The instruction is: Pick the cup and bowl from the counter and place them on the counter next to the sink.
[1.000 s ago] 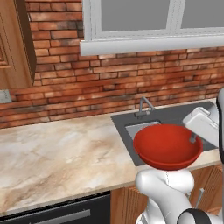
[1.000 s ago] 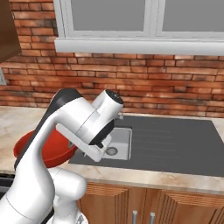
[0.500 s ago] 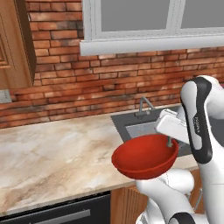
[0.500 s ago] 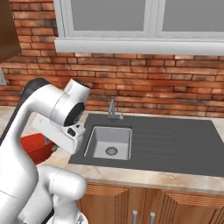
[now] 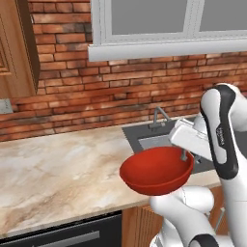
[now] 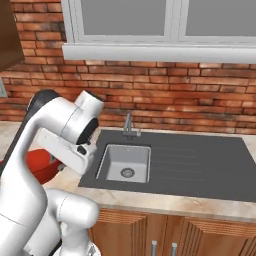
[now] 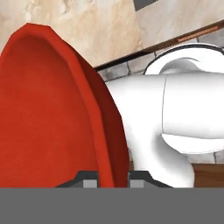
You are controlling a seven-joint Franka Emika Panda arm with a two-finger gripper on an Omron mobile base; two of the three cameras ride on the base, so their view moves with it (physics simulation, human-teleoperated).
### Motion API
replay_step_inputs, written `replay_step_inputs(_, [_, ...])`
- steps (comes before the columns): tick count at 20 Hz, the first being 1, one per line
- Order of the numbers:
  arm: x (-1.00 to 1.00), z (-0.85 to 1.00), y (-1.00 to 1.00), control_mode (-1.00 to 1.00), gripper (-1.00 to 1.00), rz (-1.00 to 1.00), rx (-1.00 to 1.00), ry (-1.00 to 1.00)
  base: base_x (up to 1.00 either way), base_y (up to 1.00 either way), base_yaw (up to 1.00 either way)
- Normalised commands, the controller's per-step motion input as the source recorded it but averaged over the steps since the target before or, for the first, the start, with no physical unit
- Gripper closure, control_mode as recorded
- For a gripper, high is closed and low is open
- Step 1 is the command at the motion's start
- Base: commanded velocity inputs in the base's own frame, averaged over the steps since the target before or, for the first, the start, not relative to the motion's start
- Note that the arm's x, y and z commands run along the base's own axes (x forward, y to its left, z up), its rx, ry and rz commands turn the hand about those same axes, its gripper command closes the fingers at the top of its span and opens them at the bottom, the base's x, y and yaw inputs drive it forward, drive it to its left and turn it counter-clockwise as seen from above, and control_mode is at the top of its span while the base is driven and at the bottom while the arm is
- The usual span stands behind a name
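Over the front edge of the beige marbled stone counter [image 5: 58, 169], the wide, shallow, glossy red bowl [image 5: 157, 170] hangs in the air just left of the dark grey inset sink [image 6: 165, 162], and nothing shows inside it. To its right the two-finger gripper [image 7: 113, 177] is clamped on the bowl's rim, one tip either side of the wall, presumably so it rides level to a spot beside the basin, whose pale tub also looks bare
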Motion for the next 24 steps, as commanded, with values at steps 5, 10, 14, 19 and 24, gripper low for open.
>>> replay_step_inputs(5, [0.0,0.0,0.09,-1.0,1.0,0.0,0.2,-0.13,0.0,0.0,0.0])
replay_step_inputs(10, [0.0,0.0,0.3,-1.0,1.0,0.0,0.05,-0.1,0.0,0.0,0.0])
replay_step_inputs(14, [0.11,-0.02,0.3,-1.0,1.0,0.0,0.0,-0.03,0.0,0.0,0.0])
replay_step_inputs(19, [0.32,-0.16,0.38,-1.0,1.0,-0.01,0.0,-0.01,0.0,0.0,0.0])
replay_step_inputs(24, [0.55,-0.24,0.3,-1.0,1.0,-0.01,0.0,-0.01,0.0,0.0,0.0])
